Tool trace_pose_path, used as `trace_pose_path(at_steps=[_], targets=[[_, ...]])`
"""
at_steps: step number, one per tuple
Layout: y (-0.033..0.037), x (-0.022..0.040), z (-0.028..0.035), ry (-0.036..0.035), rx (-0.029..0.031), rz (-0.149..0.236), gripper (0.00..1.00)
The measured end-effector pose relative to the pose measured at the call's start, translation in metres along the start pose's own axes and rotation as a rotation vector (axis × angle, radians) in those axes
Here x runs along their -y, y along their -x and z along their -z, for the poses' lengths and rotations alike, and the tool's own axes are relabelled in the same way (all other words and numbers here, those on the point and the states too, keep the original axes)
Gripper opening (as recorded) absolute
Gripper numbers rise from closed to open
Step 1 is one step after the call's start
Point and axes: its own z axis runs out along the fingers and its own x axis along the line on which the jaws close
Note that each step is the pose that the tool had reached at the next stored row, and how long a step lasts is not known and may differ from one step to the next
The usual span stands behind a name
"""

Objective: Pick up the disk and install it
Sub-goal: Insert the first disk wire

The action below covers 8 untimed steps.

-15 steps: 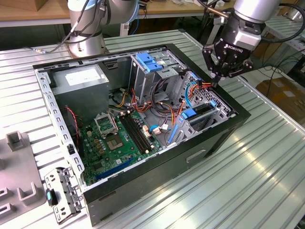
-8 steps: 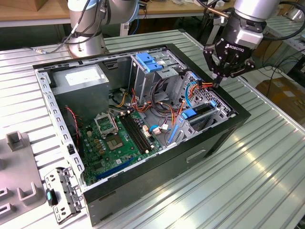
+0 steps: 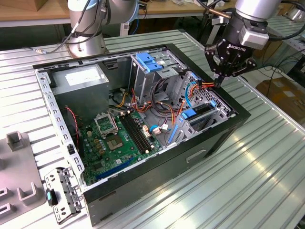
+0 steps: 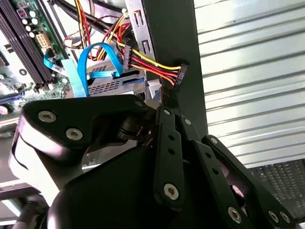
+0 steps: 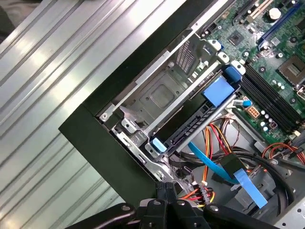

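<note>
Just below my claw [image 3: 218, 81], the disk [image 3: 205, 109] sits in the drive cage [image 5: 162, 95]. My fingers [image 4: 167, 129] are pressed together beside a power plug [image 4: 180, 76]. Expect a stiff, dense, shock-sensitive part: grip across its long side edges.

Bright, even overhead light fills the exterior view, with white glare streaking the ribbed aluminium table [image 3: 267, 162]. Soft shadow pools inside the computer case [image 3: 143, 191]. In the second wrist view the gripper [image 4: 167, 106] looms dark against washed-out slats.
</note>
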Motion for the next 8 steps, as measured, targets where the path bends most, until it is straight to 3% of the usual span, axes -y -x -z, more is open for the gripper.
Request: trace_pose_path(at_steps=[8], targets=[[0.0009, 0.0087, 0.0003, -0.0035, -0.0023, 0.057, 0.11]])
